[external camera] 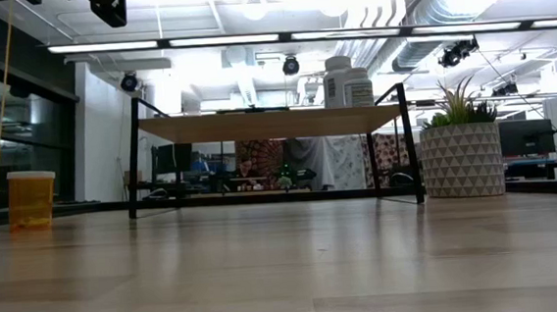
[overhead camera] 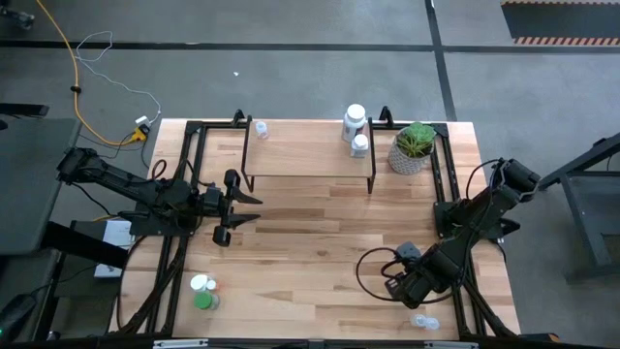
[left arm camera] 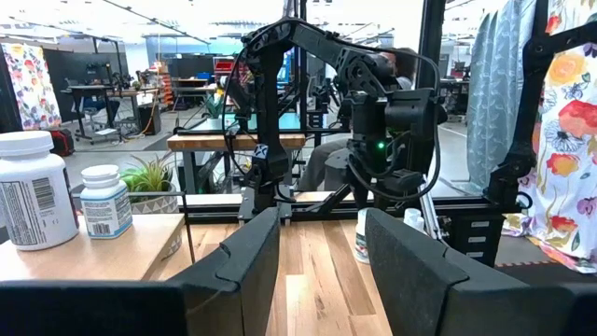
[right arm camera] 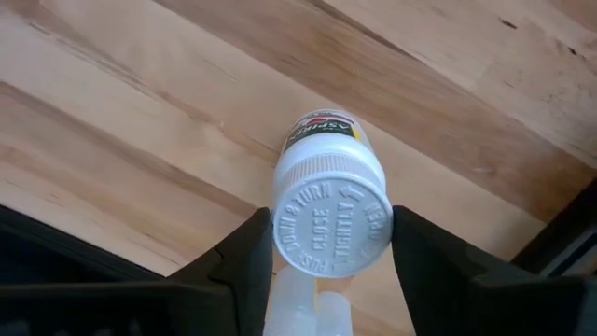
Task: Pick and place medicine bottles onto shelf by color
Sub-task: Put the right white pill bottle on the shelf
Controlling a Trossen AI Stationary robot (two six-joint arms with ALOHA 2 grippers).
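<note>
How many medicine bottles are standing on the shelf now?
3: a large white bottle and a small white bottle at the shelf end nearest the plant, one small bottle at the opposite end.

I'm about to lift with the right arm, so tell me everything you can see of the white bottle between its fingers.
The white bottle is small, apparently plastic, with a ribbed white cap embossed with closing arrows and lettering, and a printed label partly visible below the cap. It stands upright on the wooden tabletop near the table's front right corner. The right gripper straddles it from above, one dark finger at each side of the cap. Whether the fingers already press the cap cannot be told. A second white shape shows just beneath the cap.
</note>
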